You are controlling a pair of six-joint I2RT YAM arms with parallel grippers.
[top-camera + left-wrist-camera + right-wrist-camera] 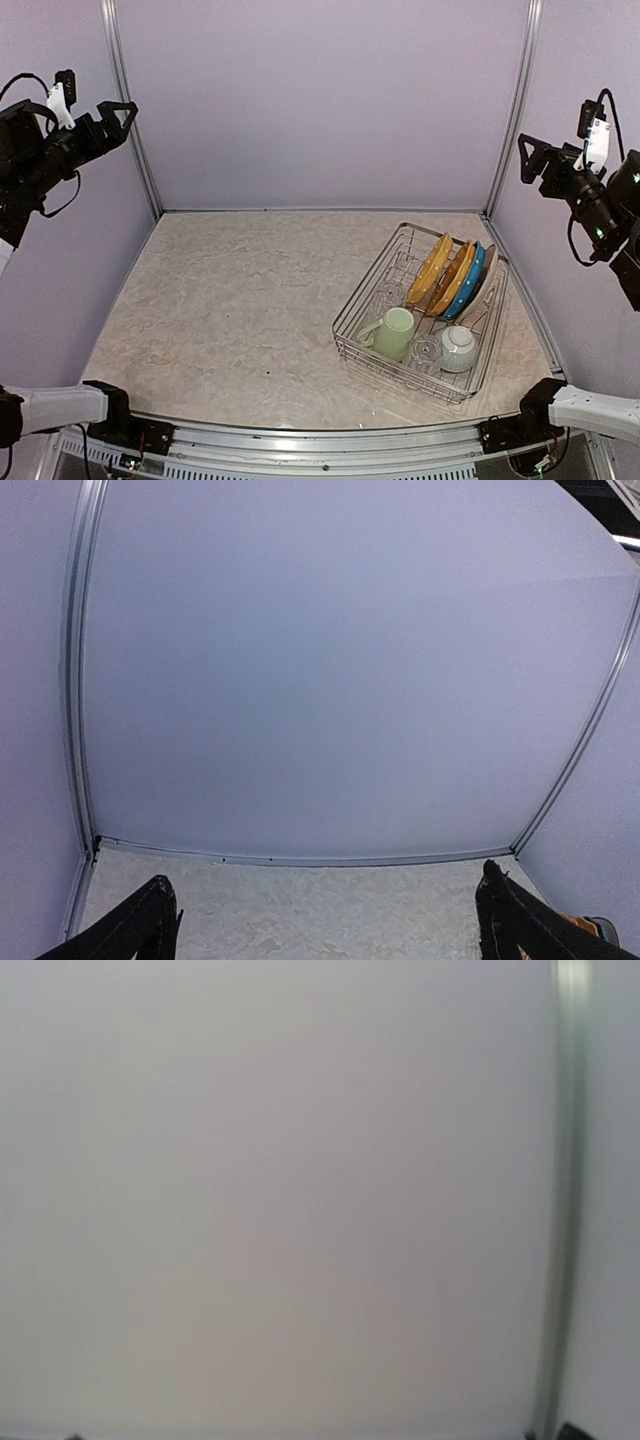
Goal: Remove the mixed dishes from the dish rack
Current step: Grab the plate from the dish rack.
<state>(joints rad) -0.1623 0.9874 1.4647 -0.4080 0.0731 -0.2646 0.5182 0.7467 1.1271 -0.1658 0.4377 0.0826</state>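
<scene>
The rack [366, 284] sits on the right half of the table [230, 310]. Its far right corner is near the right wall post, and its near edge lies just short of the table's front rail. Every dish is inside it.

Two yellow plates [430, 268] stand on edge in the far dividers. The blue plate [470, 285] is just right of them, and the cream plate [488, 272] shows as a sliver against the rack's right side. In the near part, the mug [393, 332] lies at the left, the glass [426, 352] is in the middle and the bowl [459, 348] is at the right, packed close together.

The left gripper [118, 115] hangs high by the left wall with its jaws spread wide and nothing between them. The right gripper [532, 158] hangs high by the right wall, also spread wide and holding nothing. Both are well apart from the rack.

The table's left half and centre are bare up to the back wall. There is open room above the rack, while the strip between the rack and the right wall is narrow.
</scene>
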